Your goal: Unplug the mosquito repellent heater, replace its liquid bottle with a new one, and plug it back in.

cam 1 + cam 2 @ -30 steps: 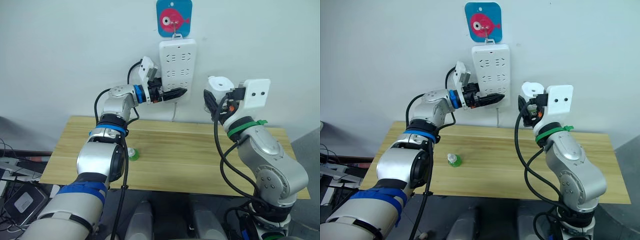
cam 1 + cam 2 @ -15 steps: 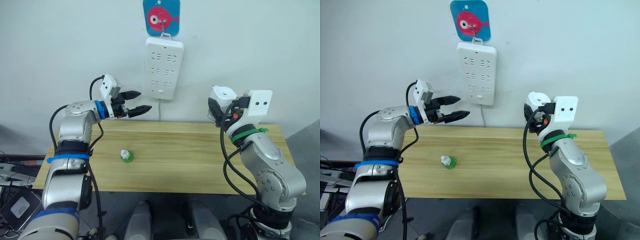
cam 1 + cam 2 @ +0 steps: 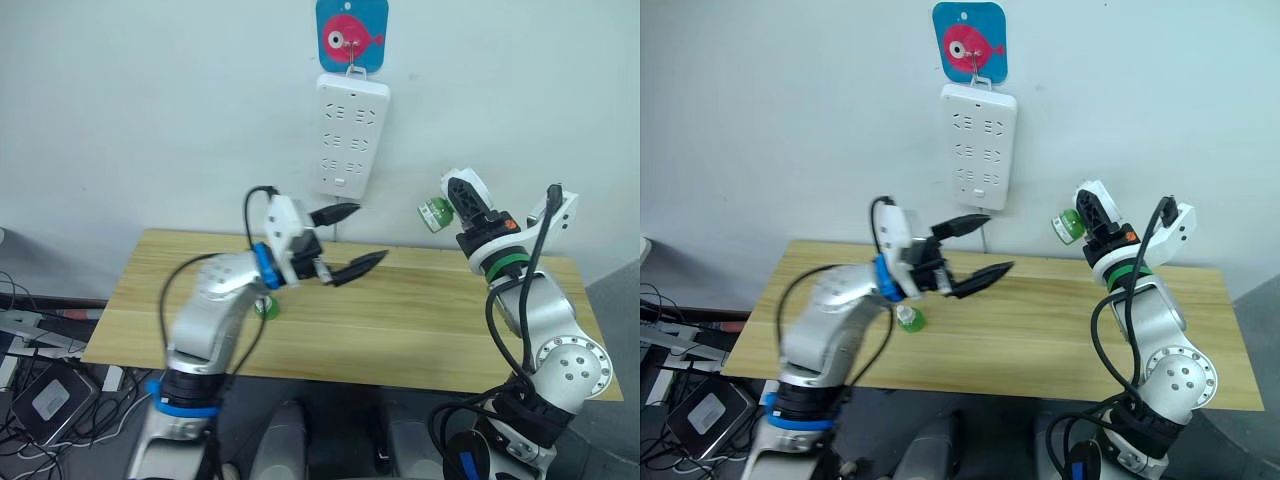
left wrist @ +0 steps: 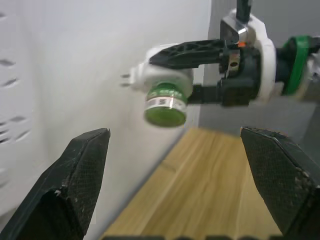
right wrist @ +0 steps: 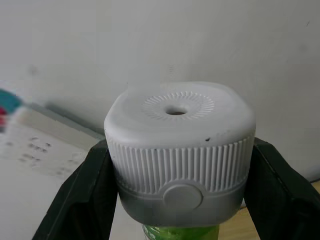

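Your robot's arms are silver-grey rounded housings. The left end effector (image 3: 348,241) has black tapered fingers, a blue wrist ring and a white camera block. The right end effector (image 3: 462,197) has a green wrist ring. Black cables loop along both arms.

A long white plastic power strip (image 3: 351,134) hangs at upper centre of the head views, below a blue fish-printed wall hook plate (image 3: 351,32). A light wooden table (image 3: 420,320) spans the lower middle, a small green bottle (image 3: 907,319) on its left-centre part.
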